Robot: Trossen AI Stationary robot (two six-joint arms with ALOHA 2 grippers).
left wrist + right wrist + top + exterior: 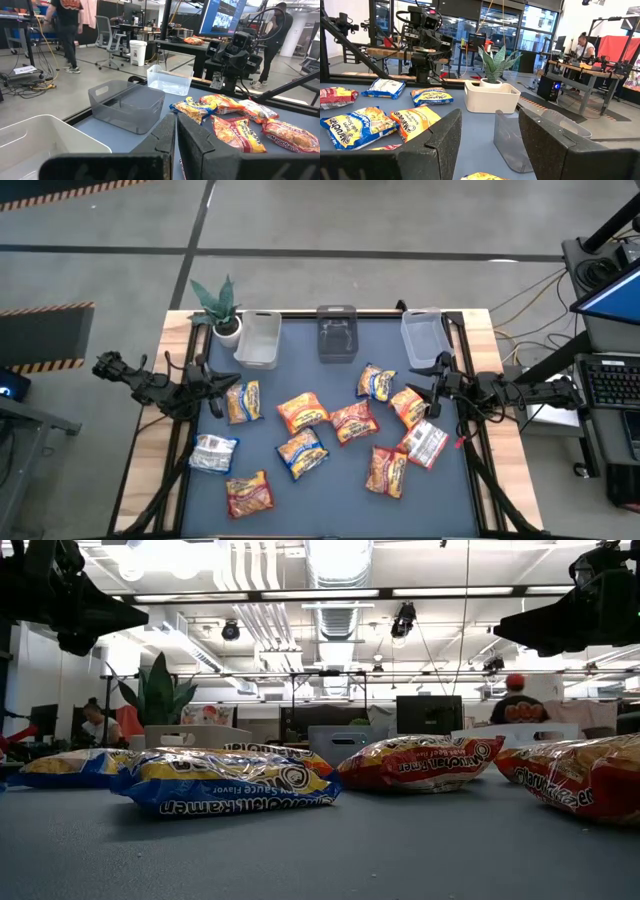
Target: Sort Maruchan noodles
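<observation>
Several Maruchan noodle packets lie flat on the dark mat: orange-yellow ones [243, 401] [302, 412], blue-yellow ones [377, 383] [302, 452], red ones [249, 494] [388, 471] and silvery white ones [213, 454] [426, 445]. My left gripper [222, 388] hovers above the mat's left side next to a blue-yellow packet, its fingers [167, 135] shut on nothing. My right gripper [432, 385] hovers at the mat's right side by an orange packet [408, 406], its fingers [440, 135] open. In the low view both arms hang high above the packets [230, 780].
Three bins stand along the far edge: a white one [258, 338], a dark grey one [337, 333] and a clear one [422, 332]. A potted plant [220, 308] stands at the far left corner. Bare mat [330, 500] lies toward the near edge. People move in the room behind.
</observation>
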